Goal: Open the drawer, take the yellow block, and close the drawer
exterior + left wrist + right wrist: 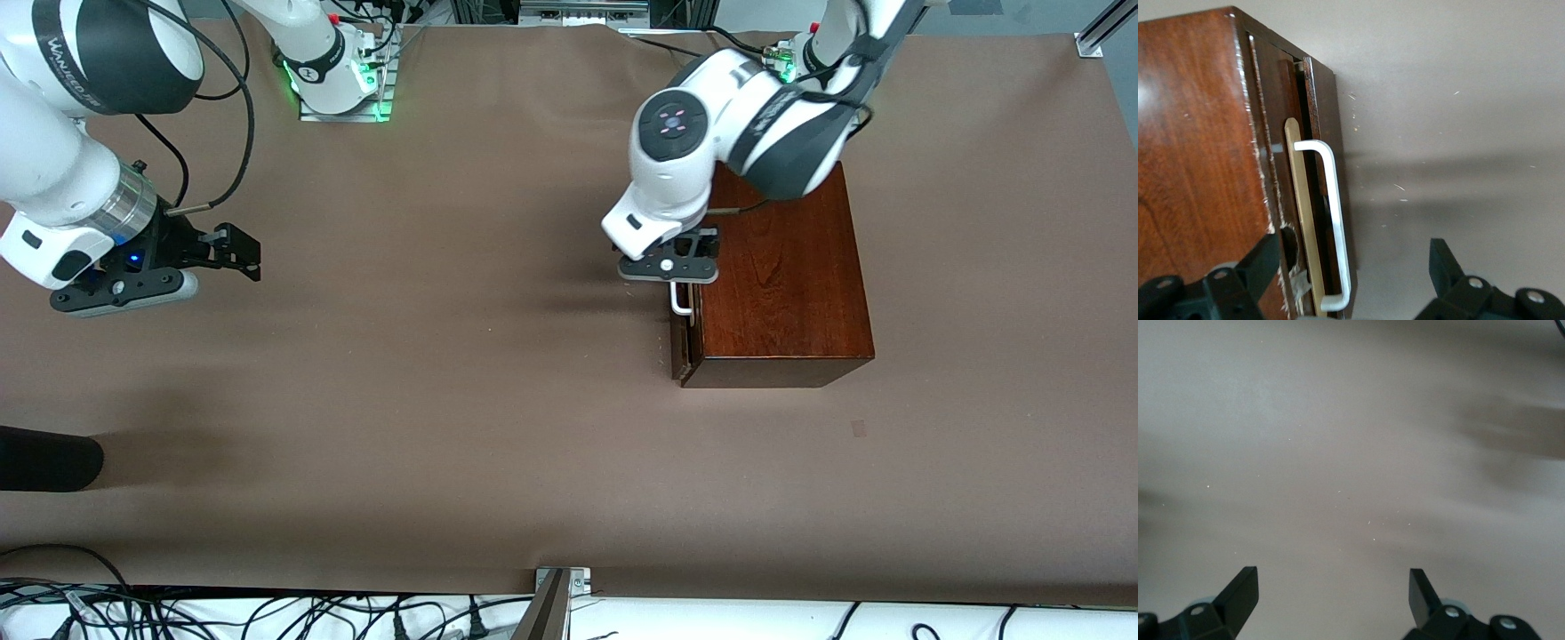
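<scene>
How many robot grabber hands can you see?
2. The left gripper is open over the drawer's white handle on the wooden box. The right gripper waits open over bare table.

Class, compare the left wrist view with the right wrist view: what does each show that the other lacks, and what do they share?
Only the left wrist view shows the wooden box, the drawer still shut with a pale strip of wood on its front, and its white handle lying between the left end effector's open fingers. Only the right wrist view shows the right end effector, open over bare table covering with nothing between its fingers. Both show the brown table covering and a pair of dark fingertips. Neither shows the yellow block.
</scene>
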Action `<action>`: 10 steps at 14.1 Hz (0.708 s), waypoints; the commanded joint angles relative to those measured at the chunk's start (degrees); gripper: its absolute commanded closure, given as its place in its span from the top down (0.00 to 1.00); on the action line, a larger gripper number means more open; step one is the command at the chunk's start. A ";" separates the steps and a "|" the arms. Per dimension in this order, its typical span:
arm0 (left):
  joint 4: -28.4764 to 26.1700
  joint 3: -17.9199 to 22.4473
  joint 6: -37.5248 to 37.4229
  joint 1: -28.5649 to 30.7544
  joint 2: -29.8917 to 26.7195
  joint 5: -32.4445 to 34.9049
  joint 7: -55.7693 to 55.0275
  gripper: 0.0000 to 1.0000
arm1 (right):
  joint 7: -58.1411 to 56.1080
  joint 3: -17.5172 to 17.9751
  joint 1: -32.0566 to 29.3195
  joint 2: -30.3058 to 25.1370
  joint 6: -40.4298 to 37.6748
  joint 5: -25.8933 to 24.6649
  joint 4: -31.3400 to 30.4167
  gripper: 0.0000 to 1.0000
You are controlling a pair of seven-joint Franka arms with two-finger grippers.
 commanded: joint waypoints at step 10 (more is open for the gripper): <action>-2.48 0.09 3.12 -1.43 5.21 7.17 -3.75 1.00 | -1.05 0.08 -0.22 -0.39 -0.81 1.38 0.23 1.00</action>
